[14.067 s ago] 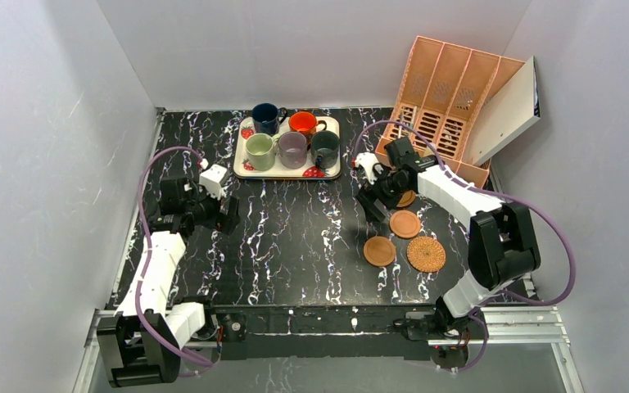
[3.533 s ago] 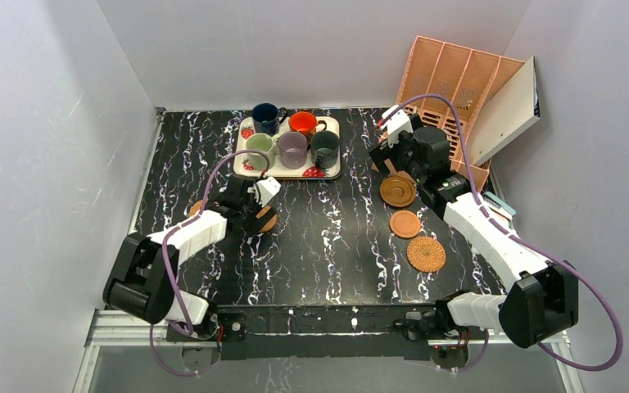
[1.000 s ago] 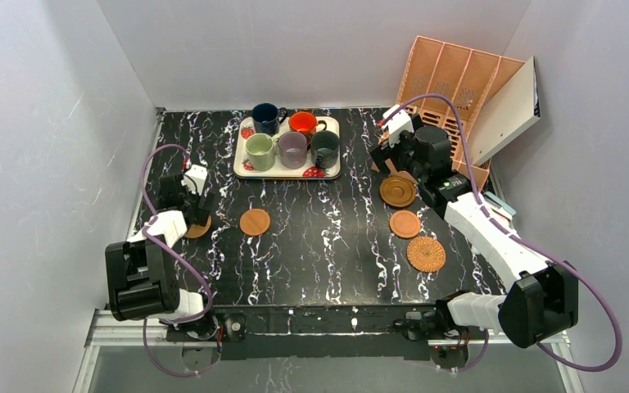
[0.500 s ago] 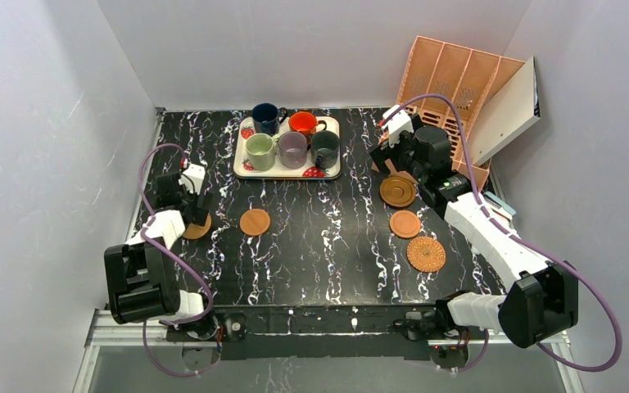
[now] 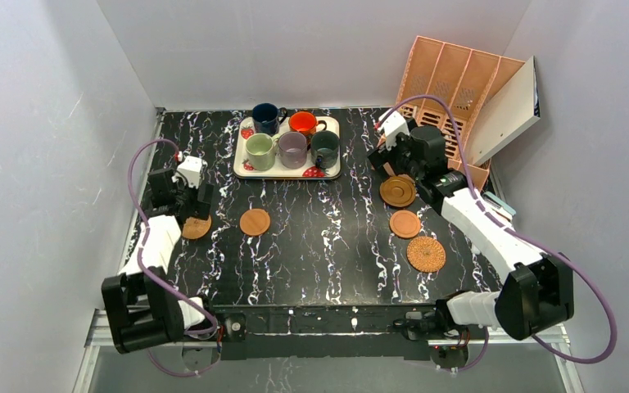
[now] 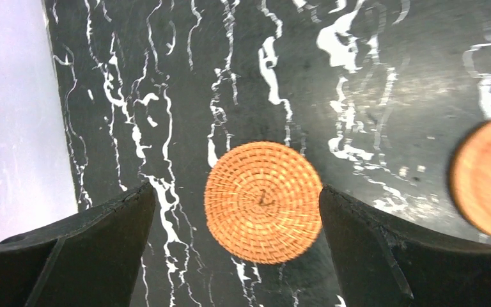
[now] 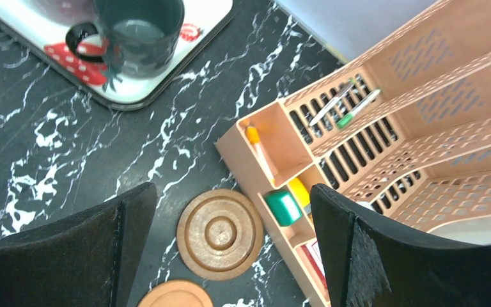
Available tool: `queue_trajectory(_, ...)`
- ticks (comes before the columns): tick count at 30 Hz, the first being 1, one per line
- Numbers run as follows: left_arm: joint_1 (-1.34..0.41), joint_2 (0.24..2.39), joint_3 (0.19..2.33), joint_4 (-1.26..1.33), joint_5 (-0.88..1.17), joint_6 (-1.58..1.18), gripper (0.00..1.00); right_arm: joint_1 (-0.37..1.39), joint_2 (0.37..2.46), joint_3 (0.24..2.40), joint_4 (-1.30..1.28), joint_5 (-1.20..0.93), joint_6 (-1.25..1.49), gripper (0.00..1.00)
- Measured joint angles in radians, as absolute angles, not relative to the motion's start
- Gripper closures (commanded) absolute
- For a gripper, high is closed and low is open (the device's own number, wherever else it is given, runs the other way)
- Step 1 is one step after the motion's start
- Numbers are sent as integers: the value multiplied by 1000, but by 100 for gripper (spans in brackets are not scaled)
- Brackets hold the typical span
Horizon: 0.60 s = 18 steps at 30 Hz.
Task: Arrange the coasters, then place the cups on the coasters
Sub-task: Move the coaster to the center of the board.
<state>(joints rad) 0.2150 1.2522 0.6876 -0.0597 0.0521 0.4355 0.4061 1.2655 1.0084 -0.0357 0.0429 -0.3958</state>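
1. Raised the left gripper point(image 6: 235, 190) off the wicker coaster point(image 6: 263, 201) within the last second; left its fingers spread wide and empty, straddling the disc from above without touching it
2. Left that coaster flat on the table point(image 5: 319, 246), out to the near left of the tray point(image 5: 287, 174), with a smooth terracotta coaster point(image 5: 255, 222) set a few seconds earlier just on the near side of the tray's left half; took these two, lying apart, as the start of a row
3. Kept the right gripper point(image 7: 231, 192) hanging to the right of the tray, likewise wide and holding nothing, above the ringed coaster point(image 7: 218, 233); barely shifted it over the last seconds
4. Counted three discs not yet spread out: the ringed coaster, a second terracotta coaster point(image 5: 405, 223) and a second wicker coaster point(image 5: 426, 254), bunched to the near right of the tray
5. Found all five cups point(image 5: 292, 149) on the tray, none on a coaster; judged the task under half done
6. Noted the peach file rack point(image 5: 446, 90) farther right of the tray, its corner just beside the ringed coaster, crowding any grasp there; saw nothing in the way along the tray's near side
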Motion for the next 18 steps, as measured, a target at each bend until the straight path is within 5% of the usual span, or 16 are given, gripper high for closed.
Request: queue_trajectory(18,215,833,473,-167,342,423,2,406,1335,994,-275,55,-516,1)
